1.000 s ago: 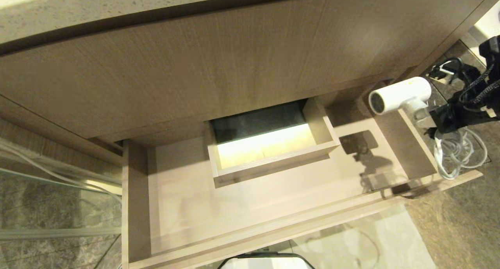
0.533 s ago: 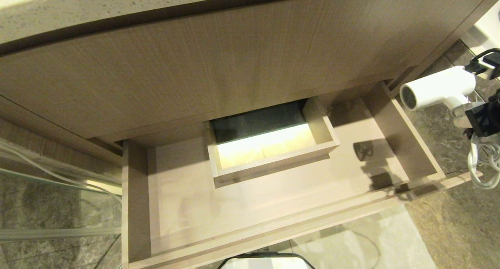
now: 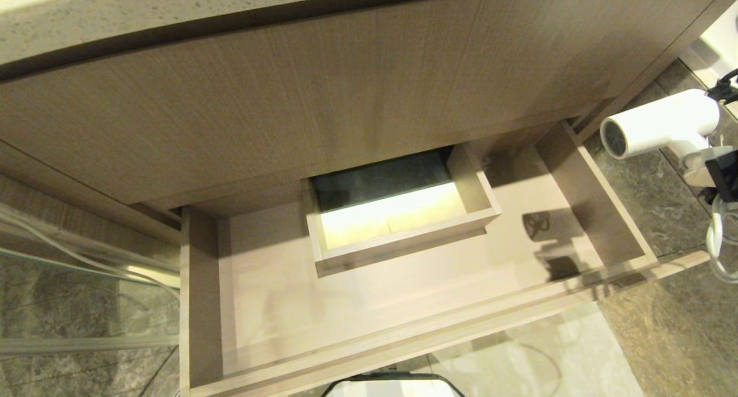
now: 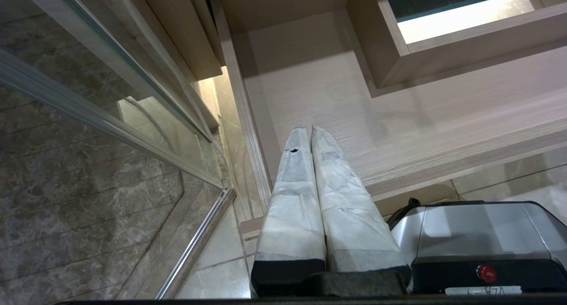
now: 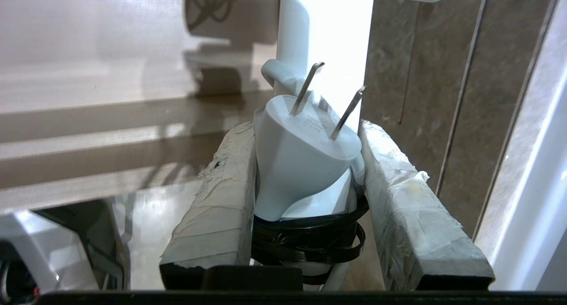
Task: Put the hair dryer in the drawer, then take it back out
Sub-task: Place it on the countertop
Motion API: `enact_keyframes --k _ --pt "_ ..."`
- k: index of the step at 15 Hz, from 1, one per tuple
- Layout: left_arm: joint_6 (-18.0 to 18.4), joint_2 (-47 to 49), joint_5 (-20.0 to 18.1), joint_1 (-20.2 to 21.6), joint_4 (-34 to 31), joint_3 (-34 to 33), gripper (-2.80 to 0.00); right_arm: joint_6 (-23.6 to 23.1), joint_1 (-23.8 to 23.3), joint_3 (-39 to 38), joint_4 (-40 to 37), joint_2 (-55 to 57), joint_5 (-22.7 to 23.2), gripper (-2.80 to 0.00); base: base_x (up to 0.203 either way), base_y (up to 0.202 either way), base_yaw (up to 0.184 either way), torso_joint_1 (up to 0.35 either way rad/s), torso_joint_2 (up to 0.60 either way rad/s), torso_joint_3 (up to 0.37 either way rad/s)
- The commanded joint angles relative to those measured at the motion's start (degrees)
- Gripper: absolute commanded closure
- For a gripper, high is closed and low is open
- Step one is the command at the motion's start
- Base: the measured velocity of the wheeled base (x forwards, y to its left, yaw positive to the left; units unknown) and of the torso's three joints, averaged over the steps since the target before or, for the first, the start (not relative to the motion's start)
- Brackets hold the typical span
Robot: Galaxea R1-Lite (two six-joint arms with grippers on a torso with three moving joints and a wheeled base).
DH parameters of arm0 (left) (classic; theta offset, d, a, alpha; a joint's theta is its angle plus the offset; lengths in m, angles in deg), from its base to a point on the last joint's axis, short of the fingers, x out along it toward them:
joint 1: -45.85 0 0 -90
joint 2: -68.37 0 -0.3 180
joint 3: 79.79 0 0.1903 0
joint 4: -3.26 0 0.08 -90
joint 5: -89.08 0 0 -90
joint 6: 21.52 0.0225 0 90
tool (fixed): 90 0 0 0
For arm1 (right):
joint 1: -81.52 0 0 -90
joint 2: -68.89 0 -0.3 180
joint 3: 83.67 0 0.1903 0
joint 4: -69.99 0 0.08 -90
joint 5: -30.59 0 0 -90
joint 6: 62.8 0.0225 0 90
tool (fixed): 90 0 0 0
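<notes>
Head view – dryer: I see the dryer (image 3: 660, 122) held in the air off the right end of the drawer (image 3: 403, 339), past its right wall and over the dark floor (image 3: 651, 195), nothing under it.
Head view – grip: my right gripper (image 3: 715, 169) sits at the picture's right edge, just below the barrel, on the handle; the cord (image 3: 718, 244) hangs in loops beneath.
Head view – drawer: pulled wide open, nothing lying in it; the boxed cut-out (image 3: 398, 212) stands at its middle, toward the back.
Head view – step: I judge the dryer is out of the drawer, so the job now is to carry it clear.
Head view – how: I would keep it level, well off the drawer's right wall, and move slowly so the loose cord does not snag that corner.
Left wrist view – left gripper (image 4: 305, 134): padded fingers pressed together, idle, near the drawer's left front corner.
Right wrist view – clamp: taped fingers (image 5: 221, 194) squeeze the handle, with the white plug (image 5: 301, 159) and black-banded cord trapped between them.
Right wrist view – risk: the plug is wedged in the grip, so I judge the hold uneven; no sudden wrist turns.
Look: white, stubby round barrel, dark mesh end facing the drawer.
</notes>
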Motion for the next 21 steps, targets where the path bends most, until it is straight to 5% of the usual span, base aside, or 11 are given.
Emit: enact_keyframes --k 1,5,16,21 --pt "0.0 0.0 0.0 0.0 0.0 0.0 0.0 -0.2 0.0 0.1 0.1 -0.3 0.0 0.0 0.0 0.0 0.0 0.0 0.0 0.0" --pt "0.0 0.0 0.0 0.0 0.0 0.0 0.0 -0.2 0.0 -0.5 0.2 -1.2 -0.1 0.0 0.001 -0.003 0.025 -0.001 0.0 0.002" --pt "0.0 0.0 0.0 0.0 0.0 0.0 0.0 -0.2 0.0 -0.7 -0.4 -1.8 0.1 0.0 0.002 -0.008 0.161 0.002 0.0 0.002" --pt "0.0 0.0 0.0 0.0 0.0 0.0 0.0 -0.2 0.0 -1.1 -0.5 -2.2 0.1 0.0 0.0 -0.001 0.012 0.001 0.0 0.0"
